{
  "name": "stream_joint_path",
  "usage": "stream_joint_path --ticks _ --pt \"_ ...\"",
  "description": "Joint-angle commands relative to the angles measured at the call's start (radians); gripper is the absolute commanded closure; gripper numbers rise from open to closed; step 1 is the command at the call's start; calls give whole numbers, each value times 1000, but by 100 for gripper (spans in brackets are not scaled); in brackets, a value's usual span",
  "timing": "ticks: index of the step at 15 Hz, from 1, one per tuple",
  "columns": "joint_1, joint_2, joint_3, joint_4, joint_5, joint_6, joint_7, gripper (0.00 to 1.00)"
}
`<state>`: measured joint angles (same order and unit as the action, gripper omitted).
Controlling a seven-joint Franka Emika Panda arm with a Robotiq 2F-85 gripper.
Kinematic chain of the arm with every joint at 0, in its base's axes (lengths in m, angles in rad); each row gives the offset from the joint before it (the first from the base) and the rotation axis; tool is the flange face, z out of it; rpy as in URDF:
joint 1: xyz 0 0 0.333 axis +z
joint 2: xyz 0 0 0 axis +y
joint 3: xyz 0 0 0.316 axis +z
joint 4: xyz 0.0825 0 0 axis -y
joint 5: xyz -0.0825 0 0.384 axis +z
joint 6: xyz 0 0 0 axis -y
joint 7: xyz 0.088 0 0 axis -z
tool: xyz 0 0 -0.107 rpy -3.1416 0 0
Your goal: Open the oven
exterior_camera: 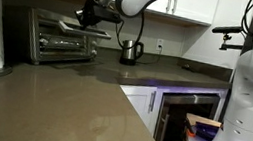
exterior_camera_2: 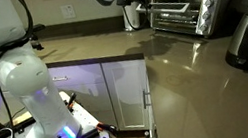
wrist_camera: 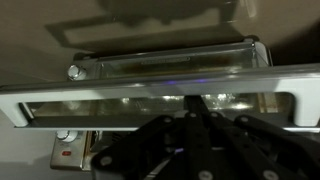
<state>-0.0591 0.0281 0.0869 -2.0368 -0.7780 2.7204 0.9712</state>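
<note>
With the hand [exterior_camera: 87,16] hovering at the upper front edge of the toaster oven [exterior_camera: 63,37], just over its door handle [wrist_camera: 170,66]; it is pressed together. Seeing the toaster oven standing at the back of the grey worktop [exterior_camera: 60,106], near a steel kettle [exterior_camera: 130,51].

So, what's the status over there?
Tool at the oven top front, shut. Its door appears partly open. Kettle stands beside, apart.
</note>
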Motion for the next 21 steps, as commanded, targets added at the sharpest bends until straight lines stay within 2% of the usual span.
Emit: stream_joint_path --ticks 1,11,21 --pt "-1 -46 2 -31 60 -49 -75 100" --pt "1 -44 -1 -49 153 -53 -141 100" --pt "10 -73 17 -112 168 -84 -128 100"
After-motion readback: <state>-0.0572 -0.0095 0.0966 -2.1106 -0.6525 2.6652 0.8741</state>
